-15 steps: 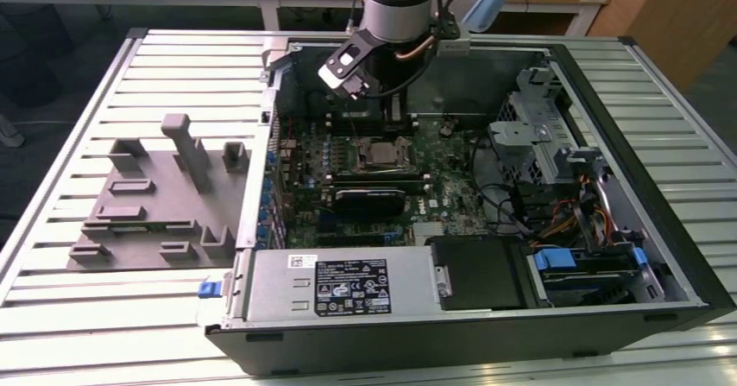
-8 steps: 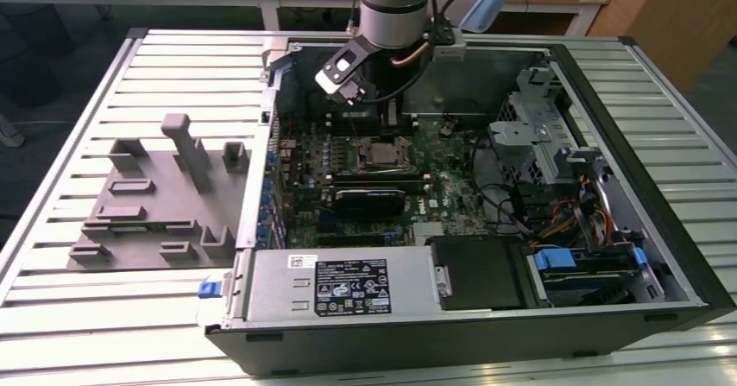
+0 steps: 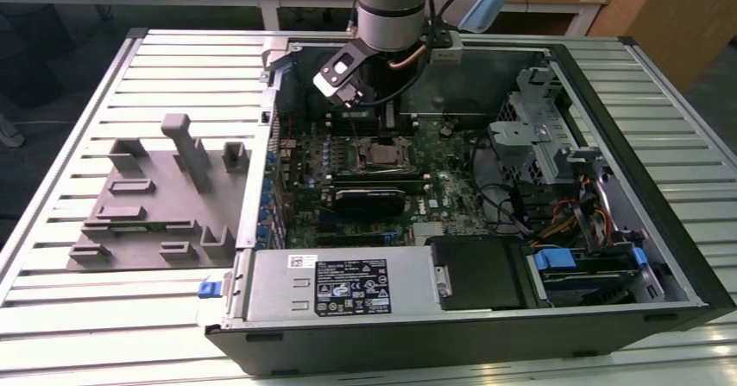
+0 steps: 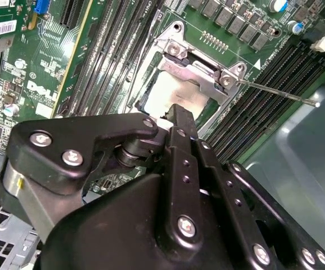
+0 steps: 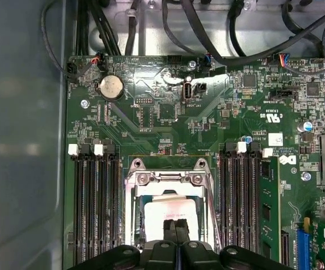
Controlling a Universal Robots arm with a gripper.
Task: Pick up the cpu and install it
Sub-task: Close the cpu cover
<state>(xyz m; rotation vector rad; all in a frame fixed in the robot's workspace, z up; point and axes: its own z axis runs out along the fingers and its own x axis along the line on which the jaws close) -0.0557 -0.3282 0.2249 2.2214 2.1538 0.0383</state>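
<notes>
First wrist view: cpu [image 5: 161,211] pale silvery, square, flat

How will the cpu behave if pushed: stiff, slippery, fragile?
The cpu looks a thin flat plate with a metal top: probably stiff and light. Its smooth top likely offers little grip. Lying inside the socket frame, it would probably catch rather than slide sideways.

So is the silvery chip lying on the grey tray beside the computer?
No, the cpu is inside the metal socket frame, under the gripper.
</notes>
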